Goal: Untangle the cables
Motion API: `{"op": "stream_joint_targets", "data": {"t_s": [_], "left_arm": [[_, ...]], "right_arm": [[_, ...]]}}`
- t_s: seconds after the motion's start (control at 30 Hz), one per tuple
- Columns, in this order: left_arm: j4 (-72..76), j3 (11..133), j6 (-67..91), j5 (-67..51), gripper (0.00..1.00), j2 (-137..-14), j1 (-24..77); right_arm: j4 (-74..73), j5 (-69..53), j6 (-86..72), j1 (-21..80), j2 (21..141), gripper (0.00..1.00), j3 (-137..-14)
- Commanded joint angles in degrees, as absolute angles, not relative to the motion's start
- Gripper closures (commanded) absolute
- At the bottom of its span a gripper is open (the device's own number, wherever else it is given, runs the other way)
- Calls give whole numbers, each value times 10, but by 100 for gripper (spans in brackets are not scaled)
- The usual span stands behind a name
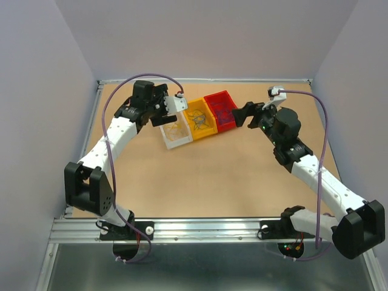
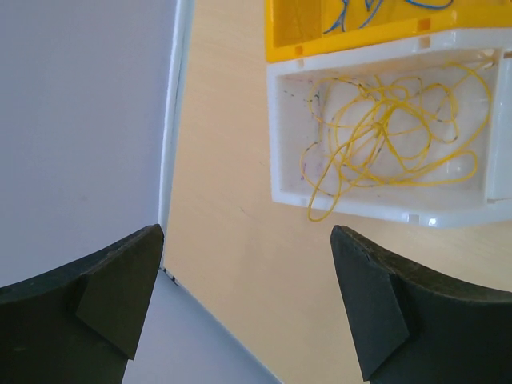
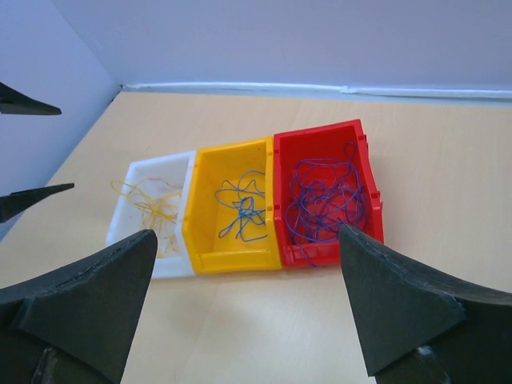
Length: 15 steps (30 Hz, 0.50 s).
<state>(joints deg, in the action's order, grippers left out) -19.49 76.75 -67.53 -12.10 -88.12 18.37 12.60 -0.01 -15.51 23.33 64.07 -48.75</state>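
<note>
Cables point(image 2: 374, 112): hair-thin curly tangles

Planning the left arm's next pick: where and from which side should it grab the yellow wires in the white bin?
Probably the loop drooping over the white bin's wall toward the left gripper: it lies clear of the yellow wires' knot. Come from above on that side, open jaws straddling the loop.

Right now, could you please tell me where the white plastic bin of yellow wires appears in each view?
Top external: the white plastic bin sits left of centre.
Left wrist: upper right, yellow wires inside.
Right wrist: left of centre.
Shared landmark: the yellow plastic bin next to it.
</note>
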Motion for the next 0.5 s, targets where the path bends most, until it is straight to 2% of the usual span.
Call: {"op": "stream_joint_targets", "data": {"t_s": [0.0,0.47], "left_arm": [[-97,744,-578,-133,1,-817,175],[70,646,-293,-111,1,-696,169]], "right_arm": [[166,4,-161,238,621,0,-488],[178,-4,-168,238,608,0,-481]]}}
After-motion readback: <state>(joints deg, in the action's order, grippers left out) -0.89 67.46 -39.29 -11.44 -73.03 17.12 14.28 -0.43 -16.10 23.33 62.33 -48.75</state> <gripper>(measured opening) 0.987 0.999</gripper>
